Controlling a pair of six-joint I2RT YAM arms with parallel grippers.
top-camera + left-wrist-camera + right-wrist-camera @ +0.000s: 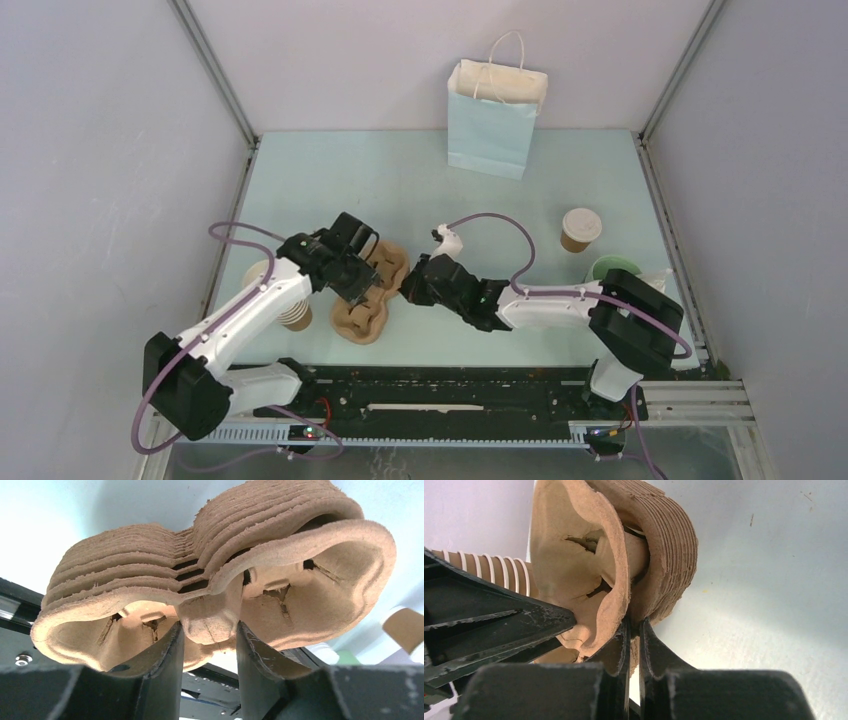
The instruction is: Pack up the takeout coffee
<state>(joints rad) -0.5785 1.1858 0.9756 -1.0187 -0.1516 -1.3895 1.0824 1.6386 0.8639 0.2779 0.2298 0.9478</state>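
The takeout coffee, a small brown cup with a pale top, stands alone at the right rear of the table; in the left wrist view the takeout coffee shows at the right edge. A stack of brown pulp carriers lies at centre. My left gripper is shut on the middle post of the top carrier. My right gripper pinches the rim of the carrier stack from the right, just under the top carrier.
A nested stack of brown cups stands left of the carriers. A pale green cup sits by the right arm. A light blue paper bag stands upright at the back. The black rail runs along the near edge.
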